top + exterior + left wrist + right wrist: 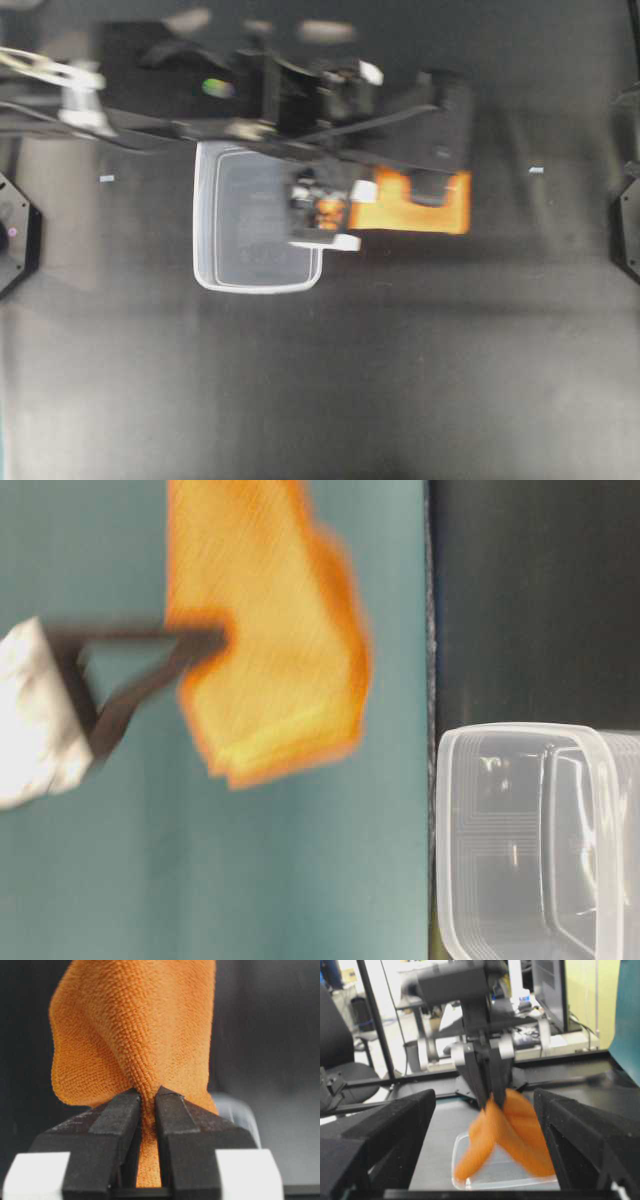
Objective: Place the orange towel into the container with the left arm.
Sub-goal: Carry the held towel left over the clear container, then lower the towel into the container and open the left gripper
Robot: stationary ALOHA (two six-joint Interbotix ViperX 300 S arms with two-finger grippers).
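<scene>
Your left gripper clamped on the orange towel, cloth dangling above the container (nothing visibly inside), your right gripper spread wide at the right.

towel: bright orange, woven texture | container: clear, translucent | gripper: black | table: black

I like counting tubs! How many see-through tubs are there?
1. The container sits on the dark table, just left of the hanging orange towel held by the left claw.
</scene>
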